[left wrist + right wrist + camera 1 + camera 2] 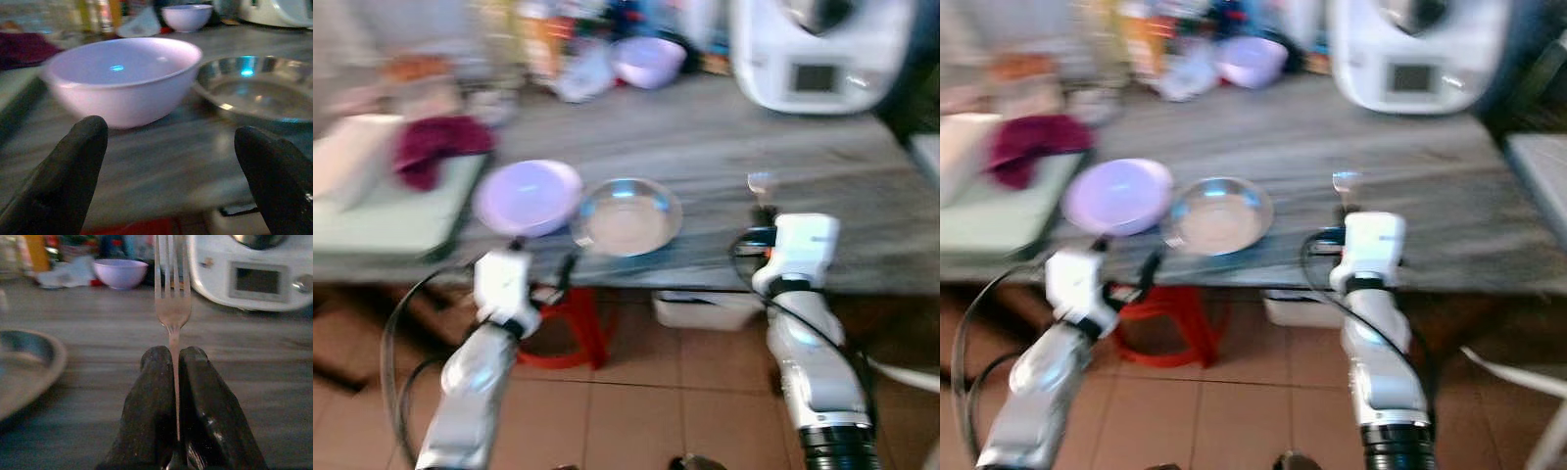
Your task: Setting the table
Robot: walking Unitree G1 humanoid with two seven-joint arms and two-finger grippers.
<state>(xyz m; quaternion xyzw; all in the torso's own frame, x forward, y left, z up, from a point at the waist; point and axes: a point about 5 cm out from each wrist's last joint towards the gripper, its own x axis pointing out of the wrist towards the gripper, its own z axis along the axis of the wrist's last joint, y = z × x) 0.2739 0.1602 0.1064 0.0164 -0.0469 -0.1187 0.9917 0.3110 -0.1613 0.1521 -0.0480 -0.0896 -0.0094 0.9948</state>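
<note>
A lilac bowl (527, 196) and a metal plate (628, 215) sit side by side near the front edge of the grey wooden table (724, 147). My left gripper (171, 181) is open just short of the table edge, facing the bowl (122, 78) and plate (259, 93). My right gripper (174, 362) is shut on a metal fork (172, 293), tines pointing away from the wrist. The fork (761, 186) is held over the table to the right of the plate.
A white kitchen machine (818, 49) stands at the back right. A second lilac bowl (648, 61) and bottles are at the back. A green tray (391, 211) with a dark red cloth (435, 147) lies at left. A red stool (570, 328) stands under the table.
</note>
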